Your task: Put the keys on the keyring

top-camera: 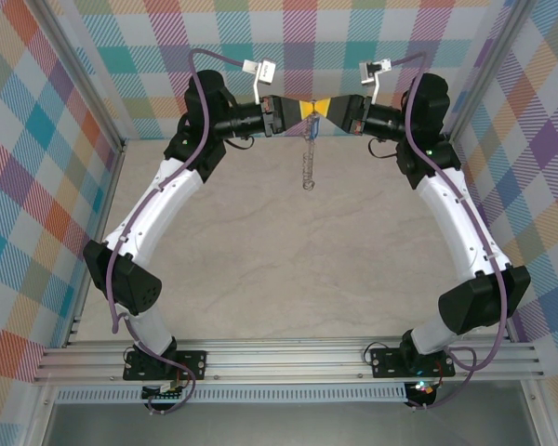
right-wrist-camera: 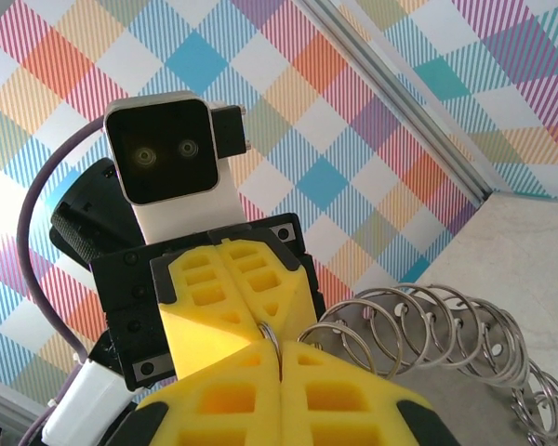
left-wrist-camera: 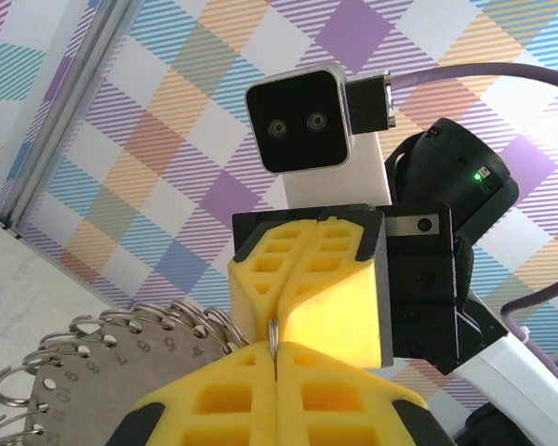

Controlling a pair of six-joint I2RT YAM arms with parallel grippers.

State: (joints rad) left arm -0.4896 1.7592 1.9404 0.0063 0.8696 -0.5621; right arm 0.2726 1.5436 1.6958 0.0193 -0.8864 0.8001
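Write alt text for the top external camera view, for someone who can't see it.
Two yellow-fingered robot grippers meet tip to tip above the far end of a pale marble-look table. The left gripper and right gripper are both shut on a thin grey metal keyring fringed with small loops, which hangs edge-on below them. Pastel plaid walls surround the table.

The keyring (top-camera: 307, 156) hangs below the meeting left hand (top-camera: 303, 110) and right hand (top-camera: 317, 110).

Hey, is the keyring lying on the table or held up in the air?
Held up. The keyring hangs below the left gripper and right gripper, both shut tip to tip on one of its loops.
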